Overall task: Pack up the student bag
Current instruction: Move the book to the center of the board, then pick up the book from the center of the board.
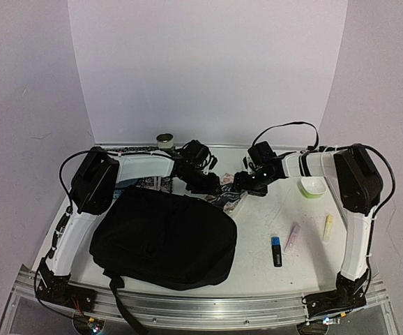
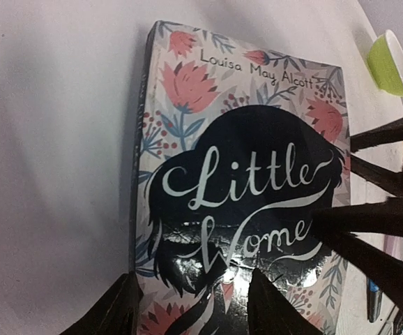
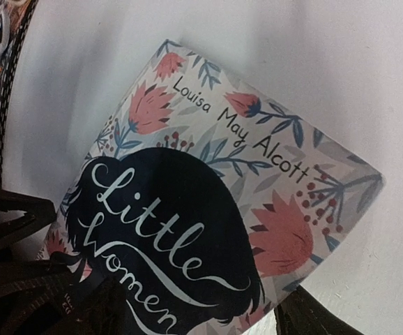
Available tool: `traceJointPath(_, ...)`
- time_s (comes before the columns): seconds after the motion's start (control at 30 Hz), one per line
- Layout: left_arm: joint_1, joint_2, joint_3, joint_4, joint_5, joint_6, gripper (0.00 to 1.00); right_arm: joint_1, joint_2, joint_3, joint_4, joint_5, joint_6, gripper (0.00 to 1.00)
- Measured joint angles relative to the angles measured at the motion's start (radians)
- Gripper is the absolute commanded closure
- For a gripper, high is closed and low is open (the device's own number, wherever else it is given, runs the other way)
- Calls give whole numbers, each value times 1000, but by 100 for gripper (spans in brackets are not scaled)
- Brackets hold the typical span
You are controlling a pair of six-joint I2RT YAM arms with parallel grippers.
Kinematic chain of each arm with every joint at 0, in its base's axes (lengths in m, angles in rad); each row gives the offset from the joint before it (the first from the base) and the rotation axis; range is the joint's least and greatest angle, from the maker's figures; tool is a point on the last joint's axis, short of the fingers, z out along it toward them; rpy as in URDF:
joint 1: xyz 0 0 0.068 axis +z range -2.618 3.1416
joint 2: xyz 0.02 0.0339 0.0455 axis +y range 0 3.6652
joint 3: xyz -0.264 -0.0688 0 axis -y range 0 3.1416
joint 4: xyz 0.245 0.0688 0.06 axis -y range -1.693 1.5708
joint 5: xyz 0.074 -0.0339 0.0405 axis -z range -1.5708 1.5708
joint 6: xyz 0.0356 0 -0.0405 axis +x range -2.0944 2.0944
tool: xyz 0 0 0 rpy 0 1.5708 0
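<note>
1. Closest to the lens in the overhead shot is the student bag point(image 1: 163, 237). It's a big floppy lump of matte black fabric with rounded corners, lying flat on the near left of the table point(image 1: 257, 230). One strap trails over the ribbed aluminium rail point(image 1: 208, 307) just in front of the bag.
2. The tabletop is white and a bit scuffed. Plain walls point(image 1: 208, 70) with a lilac tint box it in beyond the bag.
3. Just past the bag's far right corner a book point(image 2: 243, 174) lies flat. Its glossy cover has pink flowers, blue leaves and a dark silhouette reading "Little Women".
4. The left claw point(image 2: 193, 289) has its jaws apart over the cover, with nothing pinched.
5. The right claw point(image 3: 205, 310) is spread wide over the same book. I can't tell if it touches.
6. Right of the bag and well apart from it are a small green bowl point(image 1: 313, 187) with a white inside, a pale pink tube point(image 1: 292, 237), a yellow stick point(image 1: 328, 228) and a black-and-blue pen-like thing point(image 1: 277, 250).
</note>
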Motion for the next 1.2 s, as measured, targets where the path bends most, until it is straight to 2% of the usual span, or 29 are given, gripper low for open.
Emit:
traceJointPath(0.2, 6, -6, -64, 32, -46, -37, 37, -8, -104, -116, 17, -4, 101, 25)
traceJointPath(0.47, 17, -14, -82, 34, -57, -52, 37, -8, -133, -303, 167, -113, 266, 25)
traceJointPath(0.57, 18, -13, -85, 41, -28, -56, 38, -8, -132, -324, 240, -160, 316, 25)
traceJointPath(0.83, 28, -14, -95, 50, 92, -86, 49, -1, -80, -350, 428, -277, 417, 31)
traceJointPath(1.2, 57, -14, -96, 26, 139, -163, 66, -15, -58, -391, 566, -311, 517, 46)
